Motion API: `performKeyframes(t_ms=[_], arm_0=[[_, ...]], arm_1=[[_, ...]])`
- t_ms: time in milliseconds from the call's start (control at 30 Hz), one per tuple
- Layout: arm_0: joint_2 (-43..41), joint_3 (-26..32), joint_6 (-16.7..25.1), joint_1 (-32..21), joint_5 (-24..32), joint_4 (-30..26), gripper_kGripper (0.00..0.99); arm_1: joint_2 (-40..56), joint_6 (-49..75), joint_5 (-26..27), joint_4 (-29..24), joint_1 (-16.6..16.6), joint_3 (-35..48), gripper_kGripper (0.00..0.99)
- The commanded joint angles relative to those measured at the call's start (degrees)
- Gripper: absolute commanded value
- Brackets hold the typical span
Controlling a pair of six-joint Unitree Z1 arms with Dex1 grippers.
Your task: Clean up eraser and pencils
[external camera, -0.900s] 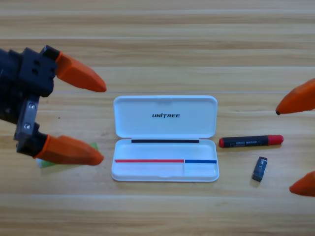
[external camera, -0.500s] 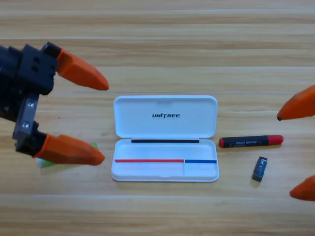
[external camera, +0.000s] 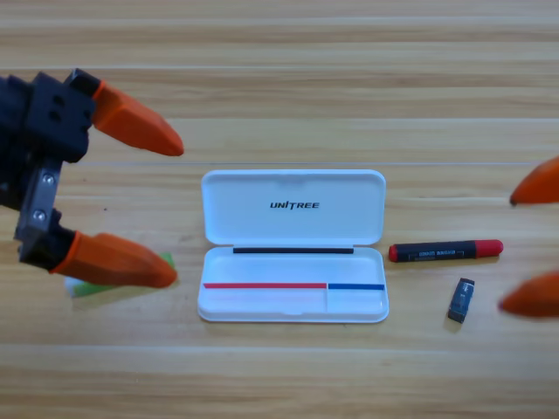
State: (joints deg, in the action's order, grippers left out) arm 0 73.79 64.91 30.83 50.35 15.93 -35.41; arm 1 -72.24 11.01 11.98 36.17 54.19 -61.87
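Observation:
The white UNITREE case [external camera: 293, 244] lies open in the middle of the table. Right of it lies the black pencil with red ends [external camera: 445, 251], and just below that the small dark eraser [external camera: 460, 299]. My left gripper [external camera: 170, 208] hangs large at the left edge, open, its jaws spread wide and empty. Its lower jaw covers most of the light green pencil [external camera: 89, 287], which peeks out at the left. My right gripper [external camera: 517, 250] shows only two orange tips at the right edge, open, close to the eraser.
Bare wooden tabletop runs across the far and near sides. Nothing lies inside the tray of the case.
The left gripper has drifted slightly left and up. The right gripper's upper tip has drawn back toward the edge, while its lower tip has risen and come in toward the eraser.

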Motion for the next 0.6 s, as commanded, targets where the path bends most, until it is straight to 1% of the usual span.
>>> performKeyframes(t_ms=[33, 67, 100, 167, 267, 333, 400, 467, 533, 600], arm_0=[[2.15, 4.09, 0.99, 1.24, -2.22, -3.96, 0.990], [2.59, 5.67, 1.43, 1.24, -3.01, -5.37, 0.990], [3.21, 7.43, 2.04, 1.24, -3.97, -7.13, 0.990], [4.88, 12.00, 3.36, 1.15, -6.52, -11.35, 0.990], [8.57, 19.82, 6.17, 1.15, -10.21, -18.90, 0.989], [11.64, 24.57, 7.67, 1.06, -14.26, -23.56, 0.989], [14.90, 28.26, 8.81, -0.34, -17.33, -27.69, 0.989], [19.55, 32.21, 9.60, -2.01, -18.56, -33.14, 0.989], [23.42, 33.71, 9.87, -3.42, -19.44, -36.39, 0.989], [25.71, 33.71, 9.95, -4.21, -20.06, -37.54, 0.990]], arm_1=[[-6.68, -9.51, -15.23, 1.89, -2.07, -1.06, 0.985], [-8.61, -11.44, -18.66, 3.73, -2.07, -2.99, 0.985], [-10.55, -12.85, -20.95, 5.84, -2.34, -4.84, 0.985], [-13.62, -14.43, -20.95, 9.18, -3.13, -7.30, 0.985], [-17.32, -21.29, -20.95, 9.45, -4.09, -6.86, 0.988], [-20.30, -26.03, -20.16, 9.45, -4.53, -6.69, 0.989], [-23.38, -32.80, -19.72, 9.80, -4.97, -6.77, 0.989], [-25.31, -38.52, -19.63, 9.71, -5.06, -6.33, 0.989], [-27.42, -44.93, -19.89, 9.62, -5.59, -5.98, 0.989], [-29.71, -49.68, -19.54, 9.01, -6.47, -5.98, 0.989]])
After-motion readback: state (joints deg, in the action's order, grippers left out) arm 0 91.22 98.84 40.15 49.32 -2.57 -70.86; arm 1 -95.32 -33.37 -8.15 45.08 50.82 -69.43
